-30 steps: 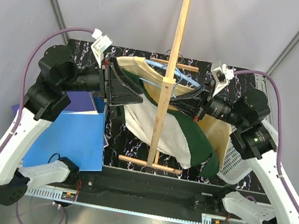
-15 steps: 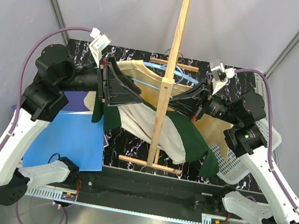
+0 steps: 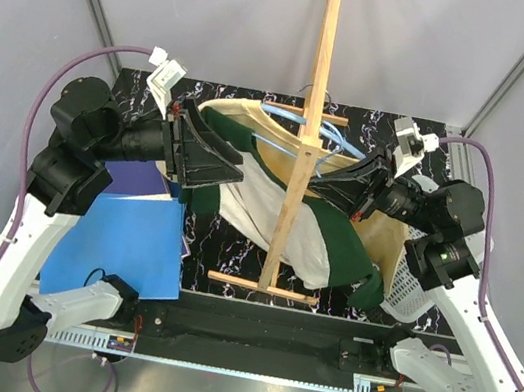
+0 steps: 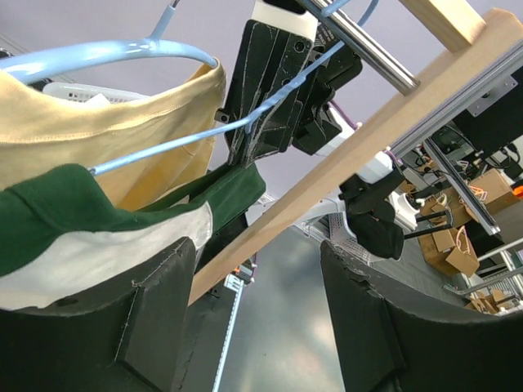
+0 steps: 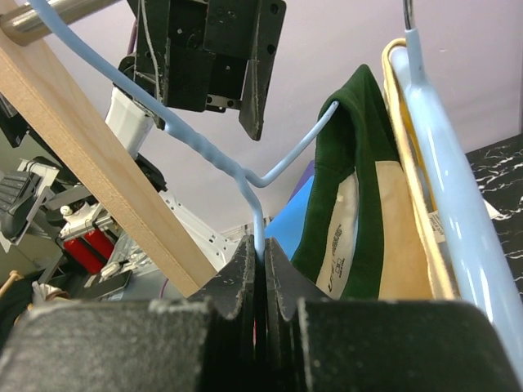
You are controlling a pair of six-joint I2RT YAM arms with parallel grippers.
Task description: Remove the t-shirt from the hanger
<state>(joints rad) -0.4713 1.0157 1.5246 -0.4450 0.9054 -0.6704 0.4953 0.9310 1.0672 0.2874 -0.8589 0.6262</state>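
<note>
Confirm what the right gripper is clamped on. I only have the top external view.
Observer: On the right wrist view, the right gripper is shut on the thin blue wire hanger, just below a bend in it.
Operator: Check the left gripper for cloth.
Observer: The left gripper is open. The green and white t-shirt lies beside one finger, not between the two.
Operator: Say whether the shirt is off the wire.
Observer: Not yet. One arm of the wire runs in under its green shoulder.
</note>
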